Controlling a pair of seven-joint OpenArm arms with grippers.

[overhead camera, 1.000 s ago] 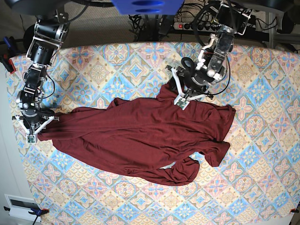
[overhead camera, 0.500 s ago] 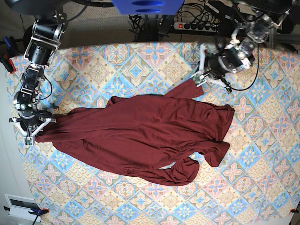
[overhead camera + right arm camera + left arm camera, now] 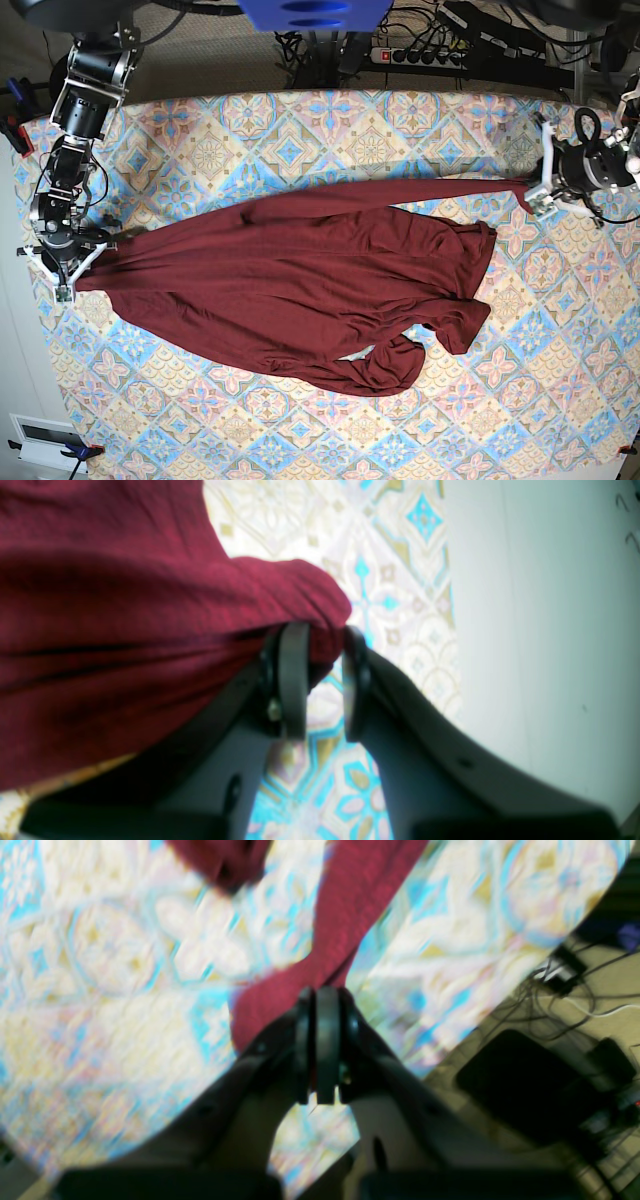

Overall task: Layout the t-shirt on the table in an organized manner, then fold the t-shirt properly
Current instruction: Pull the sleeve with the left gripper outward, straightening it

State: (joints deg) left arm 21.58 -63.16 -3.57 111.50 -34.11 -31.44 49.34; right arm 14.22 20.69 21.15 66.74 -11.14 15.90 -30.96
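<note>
The dark maroon t-shirt [image 3: 300, 280] lies crumpled across the middle of the patterned table [image 3: 300, 130]. My left gripper [image 3: 537, 190] is shut on a thin stretched strip of the t-shirt [image 3: 340, 935] near the table's right edge; its jaws are pressed together [image 3: 320, 1005]. My right gripper [image 3: 72, 278] is shut on a bunched corner of the t-shirt [image 3: 150, 605] at the table's left edge; cloth sits between the fingers [image 3: 294, 670].
Cables and a power strip [image 3: 430, 55] lie on the floor behind the table. A white wall or panel [image 3: 540, 630] runs along the table's left edge. A small white device [image 3: 45, 440] sits at the front left corner.
My left gripper has pulled its piece of the t-shirt far to the right, from the table's middle to its right edge, stretching it into a long strip. The right gripper has barely moved.
</note>
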